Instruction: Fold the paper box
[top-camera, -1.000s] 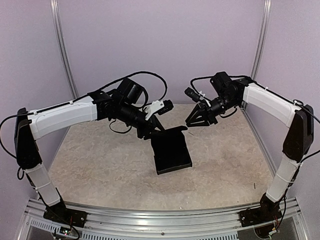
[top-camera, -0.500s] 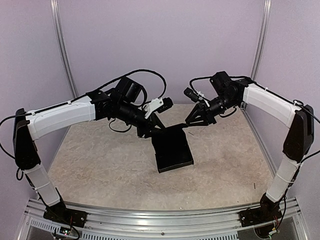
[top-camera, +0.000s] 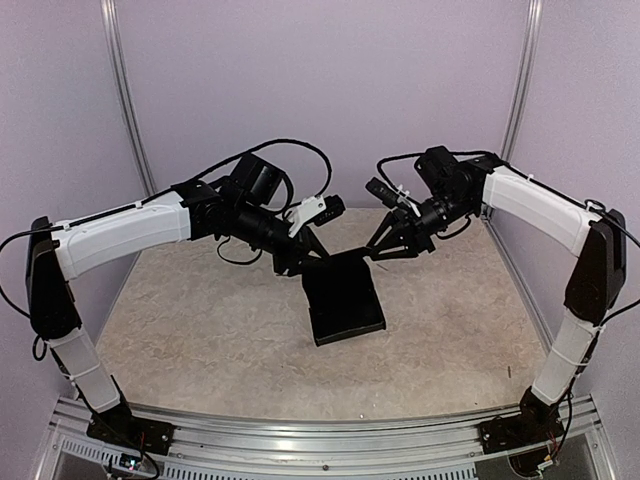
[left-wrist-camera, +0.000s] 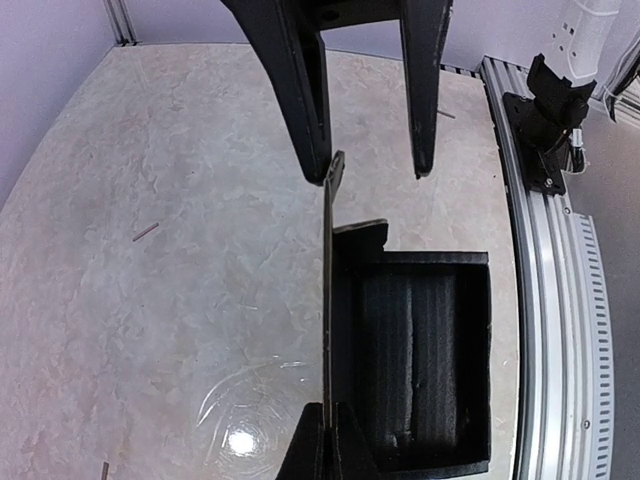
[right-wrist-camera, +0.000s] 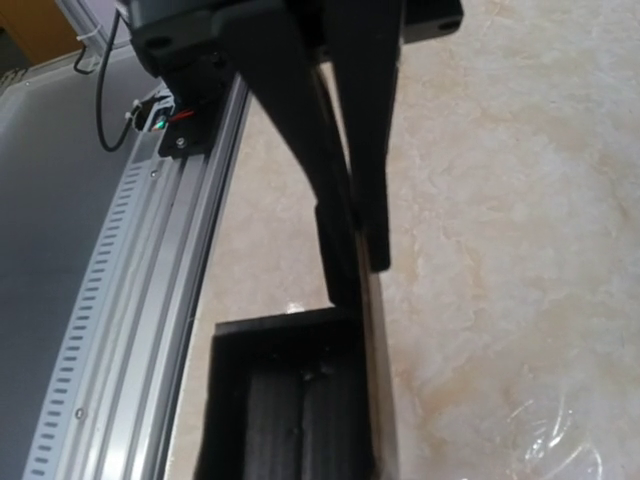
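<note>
The paper box (top-camera: 345, 300) was held in the air above the middle of the tabletop (top-camera: 200, 320), open side up; both hands met at its far edge. The far flap (left-wrist-camera: 328, 300) stood upright along that edge, seen edge-on in both wrist views, with the open interior of the box on its near side.

The left hand (top-camera: 305, 255) had its fingers together, clamped on the paper box at the left end of the far flap. This grip appeared to serve two functions: holding the flap vertical on its crease, and holding the light box up off the tabletop.

The right hand (left-wrist-camera: 370, 175) had its fingers apart, straddling the right end of the same flap; one finger stood just beside the flap tip, the other well apart toward the near side. Whether the closer finger actually touched the card could not be told, since both are black. The spread stance suggested a hand positioned to take or press the flap, not one bearing load; support came from the left hand alone.

Placement rationale: opposing hands at opposite ends of one panel allow it to be steered evenly about its crease; the fold of the flap over the opening was judged not yet made.
</note>
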